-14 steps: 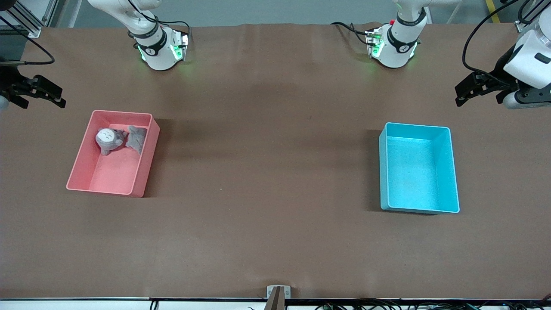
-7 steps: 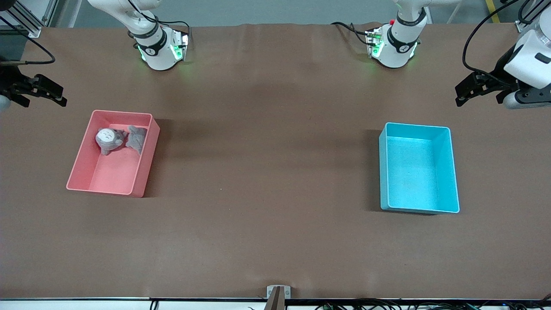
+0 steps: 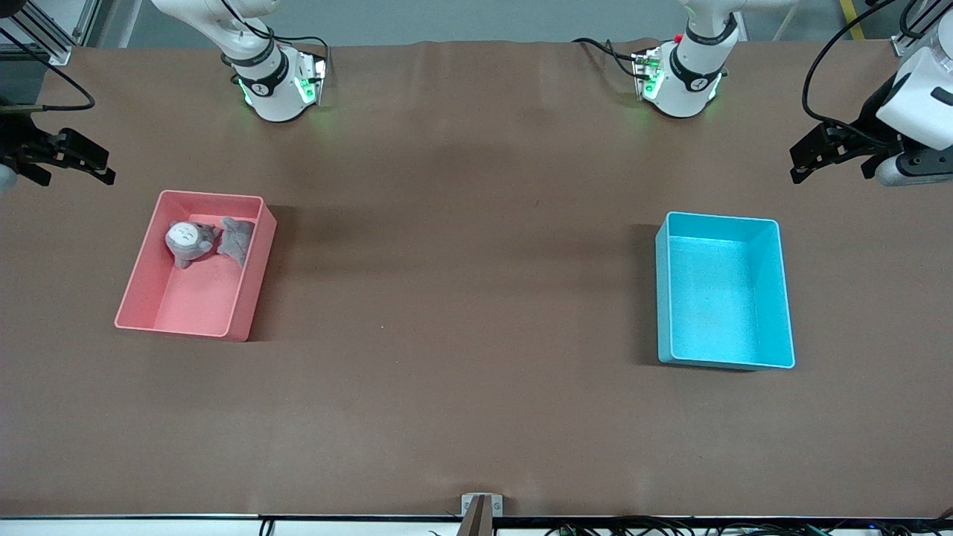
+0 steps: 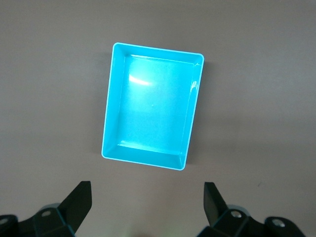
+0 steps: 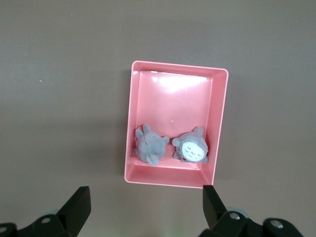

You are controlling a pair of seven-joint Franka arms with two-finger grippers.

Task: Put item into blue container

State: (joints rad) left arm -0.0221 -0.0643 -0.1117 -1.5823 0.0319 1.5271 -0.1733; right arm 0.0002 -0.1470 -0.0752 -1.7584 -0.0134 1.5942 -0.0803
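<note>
While both arms hover high, left hand and right hand gape wide.

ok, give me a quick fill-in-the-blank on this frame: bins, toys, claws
1. Both plush toys lie in the ____ bin.
2. The blue bin holds ____ items.
3. The pink bin stands toward the ____ arm's end of the table.
4. The left claw and right claw both have their jaws ____.

Missing words: pink; no; right; open
</note>
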